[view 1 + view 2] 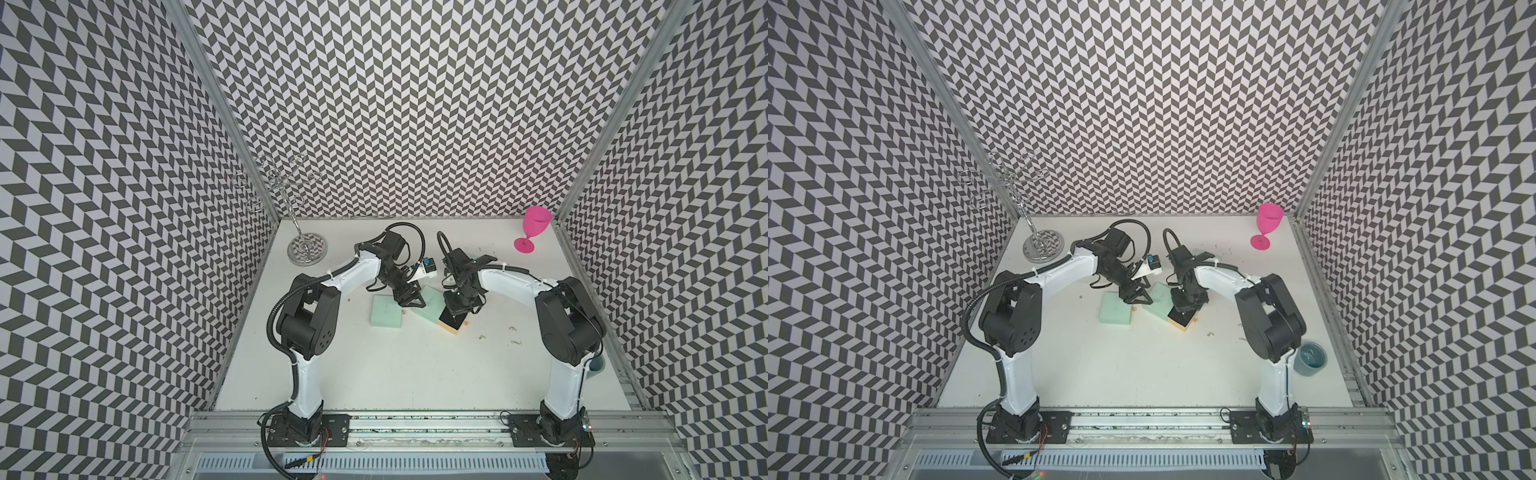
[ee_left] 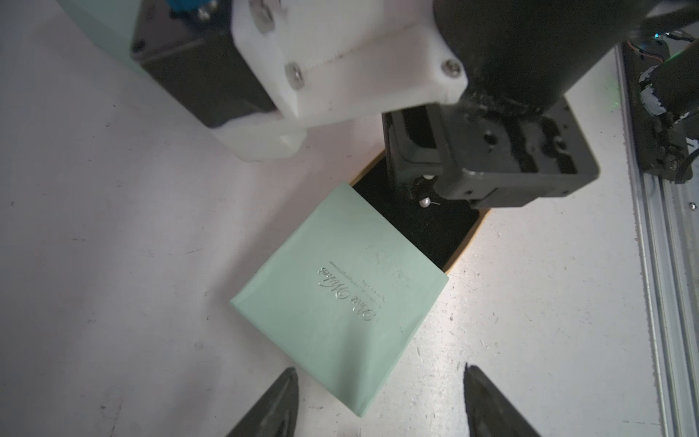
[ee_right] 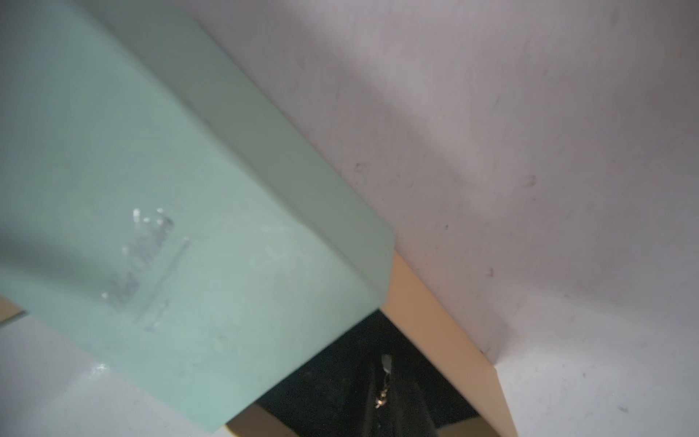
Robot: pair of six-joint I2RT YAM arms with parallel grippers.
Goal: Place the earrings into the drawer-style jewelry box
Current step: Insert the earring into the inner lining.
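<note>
Where your right gripper (image 3: 380, 372) presses its fingers nearly together, an earring (image 3: 385, 364) sits pinched at their tips. It hangs just above the black drawer (image 2: 435, 234) pulled out of the mint jewelry box (image 2: 340, 295). Your left gripper (image 2: 379, 367) stands spread astride that box's corner, holding nothing. Other earrings (image 1: 482, 337) lie on the table (image 1: 415, 374), well apart from both.
</note>
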